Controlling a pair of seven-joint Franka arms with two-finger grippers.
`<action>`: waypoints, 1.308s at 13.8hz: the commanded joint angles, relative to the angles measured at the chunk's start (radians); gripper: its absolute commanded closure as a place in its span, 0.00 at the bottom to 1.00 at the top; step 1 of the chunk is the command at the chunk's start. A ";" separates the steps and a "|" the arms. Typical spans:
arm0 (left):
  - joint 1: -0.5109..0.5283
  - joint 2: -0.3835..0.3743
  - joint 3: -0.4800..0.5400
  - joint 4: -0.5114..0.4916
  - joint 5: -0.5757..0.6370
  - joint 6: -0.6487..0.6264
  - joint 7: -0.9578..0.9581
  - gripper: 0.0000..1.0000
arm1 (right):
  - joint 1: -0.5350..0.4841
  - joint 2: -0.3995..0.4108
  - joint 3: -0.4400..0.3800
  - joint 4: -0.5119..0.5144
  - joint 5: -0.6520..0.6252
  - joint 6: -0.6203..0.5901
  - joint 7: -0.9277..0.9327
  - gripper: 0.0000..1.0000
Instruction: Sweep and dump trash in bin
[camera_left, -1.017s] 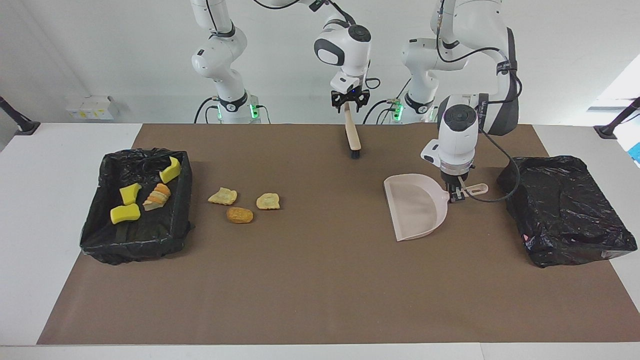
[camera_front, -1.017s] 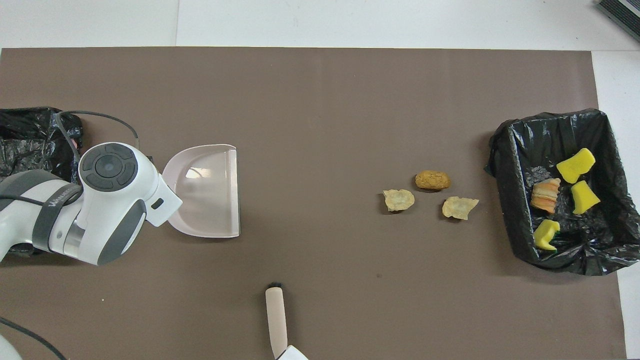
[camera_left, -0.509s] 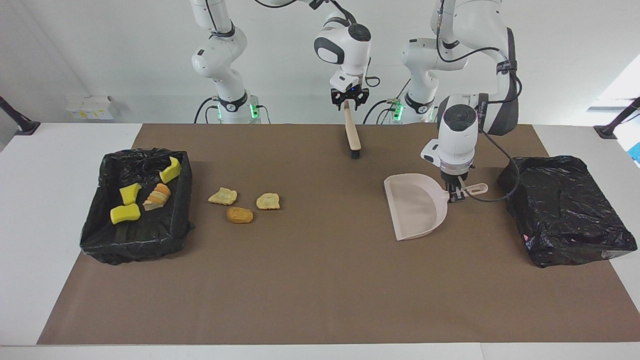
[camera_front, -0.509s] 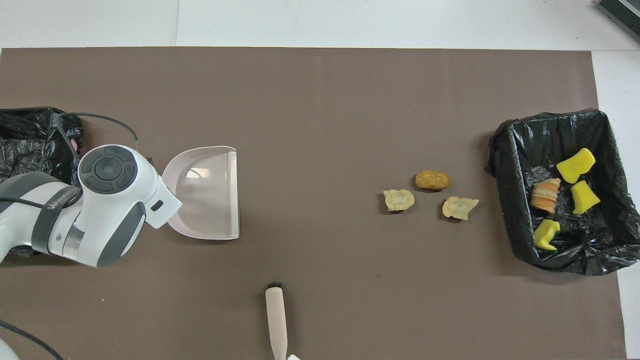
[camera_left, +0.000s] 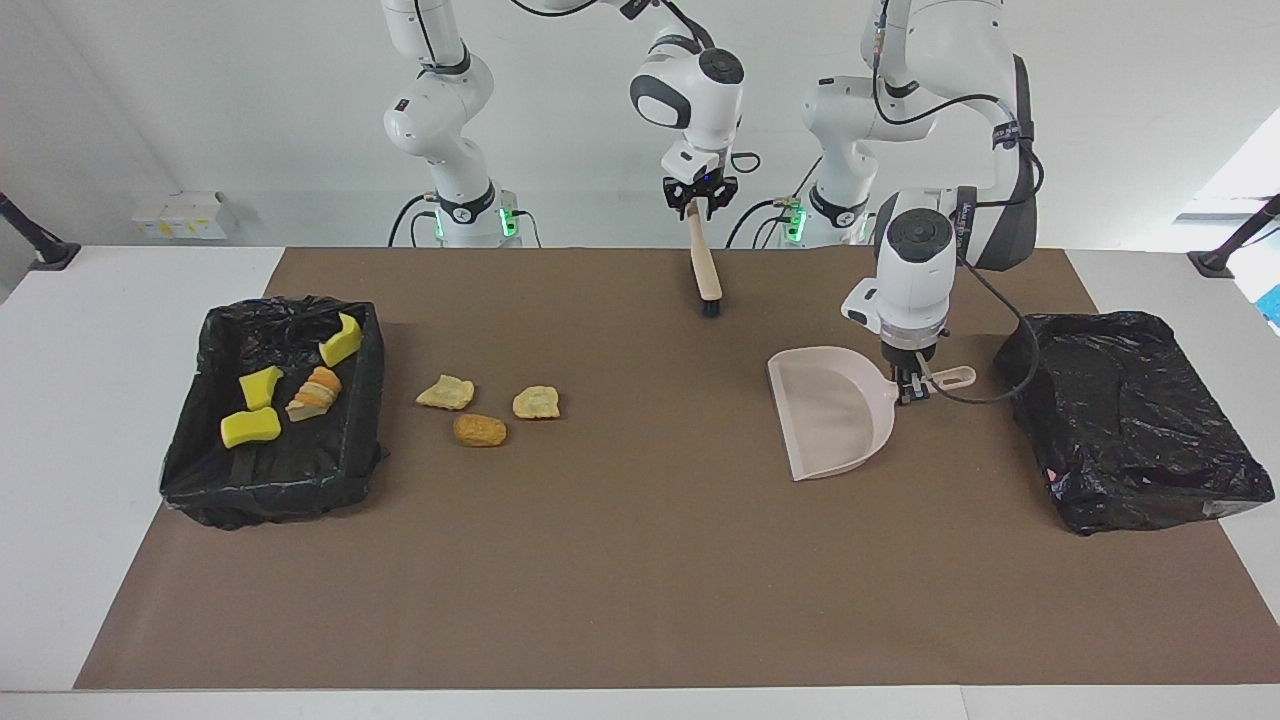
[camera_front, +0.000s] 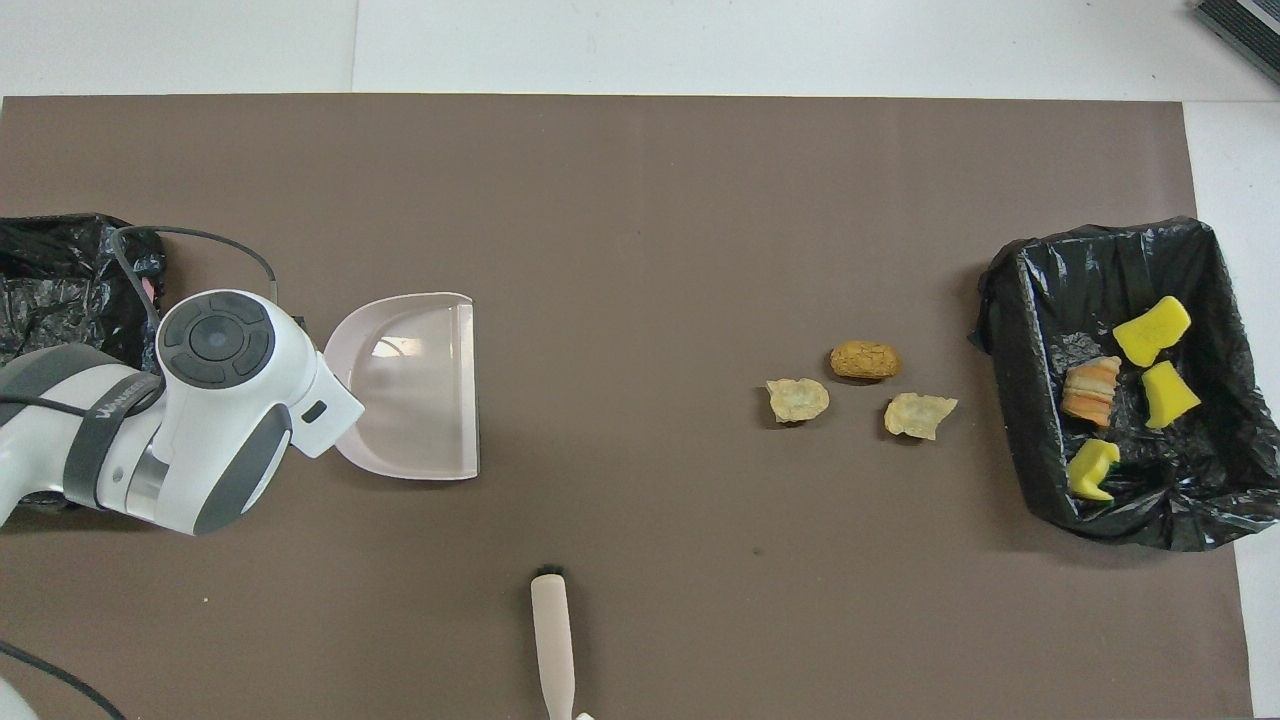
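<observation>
White left arm bent low, end effector (camera_left: 911, 390) gripping dustpan (camera_left: 835, 412) handle

Worktop (camera_left: 120, 400) white, overlaid with a plain dull-brown mat (camera_left: 640, 560). Two bins lined in glossy black plastic: one (camera_left: 355, 430) holds three bright yellow sponge chunks (camera_left: 250, 427), one of them green-edged, and an orange-and-cream layered piece (camera_left: 315, 392). On the mat, two pale tan scraps (camera_left: 446, 392) and a golden-brown nugget (camera_left: 480, 430). Second bin (camera_left: 1130, 420) shows black only. Dustpan (camera_left: 830, 415) pale pinkish beige. Brush (camera_left: 707, 270) cream-handled with black bristles. Arms white with dark grey panels; both pincers black.
</observation>
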 joint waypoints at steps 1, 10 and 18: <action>0.009 -0.032 -0.005 -0.044 -0.009 0.012 0.008 1.00 | -0.002 0.002 0.004 0.001 0.022 0.003 0.010 0.49; 0.018 -0.032 -0.005 -0.044 -0.011 0.016 0.003 1.00 | -0.006 0.032 0.002 0.020 0.021 -0.010 -0.030 1.00; -0.009 -0.029 -0.011 -0.037 -0.029 0.025 -0.113 1.00 | -0.177 -0.024 -0.013 0.159 -0.094 -0.259 -0.009 1.00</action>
